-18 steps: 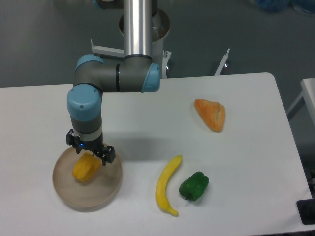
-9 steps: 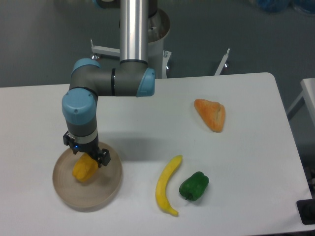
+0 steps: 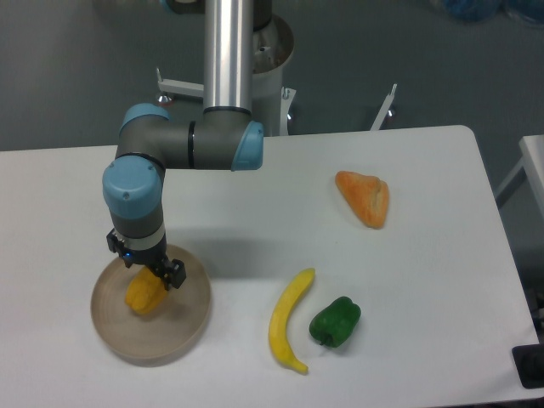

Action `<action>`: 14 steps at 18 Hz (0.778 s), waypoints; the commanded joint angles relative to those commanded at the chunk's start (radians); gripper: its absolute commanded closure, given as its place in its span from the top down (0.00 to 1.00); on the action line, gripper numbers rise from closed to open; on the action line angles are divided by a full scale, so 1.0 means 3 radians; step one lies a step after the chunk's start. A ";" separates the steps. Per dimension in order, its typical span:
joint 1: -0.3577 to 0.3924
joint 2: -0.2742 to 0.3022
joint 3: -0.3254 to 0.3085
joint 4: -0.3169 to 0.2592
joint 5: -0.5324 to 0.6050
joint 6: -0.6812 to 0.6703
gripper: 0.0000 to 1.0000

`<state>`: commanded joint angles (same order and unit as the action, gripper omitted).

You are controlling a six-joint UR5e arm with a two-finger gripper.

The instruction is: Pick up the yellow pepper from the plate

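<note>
Plate: the round tan plate [image 3: 183, 327] sits at the table's near-left, and there is one thing in it.
Contents: the yellow pepper [image 3: 144, 293] lies left of the plate's centre, toward nine o'clock.
Pepper's axis: its long side runs roughly from one o'clock to seven o'clock; its stem can't be seen from here.
Gripper: the gripper [image 3: 146, 270] is right down on the pepper's upper end, and whether the fingers are spread or pinching it I cannot tell.
Neighbours: a banana [image 3: 286, 320] lies at three o'clock from the plate, with a green pepper [image 3: 335, 321] just beside it.
Far side: an orange wedge [image 3: 365, 197] rests well apart, toward two o'clock.
Table: the white table [image 3: 255, 204] carries it all.
</note>
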<state>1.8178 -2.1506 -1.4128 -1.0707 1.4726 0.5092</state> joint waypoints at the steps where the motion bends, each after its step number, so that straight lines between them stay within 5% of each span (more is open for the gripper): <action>1: 0.0000 0.0005 0.0000 0.0000 -0.0005 0.0010 0.62; 6: 0.0005 0.0025 0.0020 -0.0005 -0.0005 0.0021 0.43; 10: 0.0051 0.0071 0.0066 -0.0020 0.0000 0.0158 0.43; 14: 0.0362 0.0311 0.0051 -0.0072 0.0097 0.0705 0.43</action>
<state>1.9264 -2.0573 -1.3974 -1.0922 1.5016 0.7206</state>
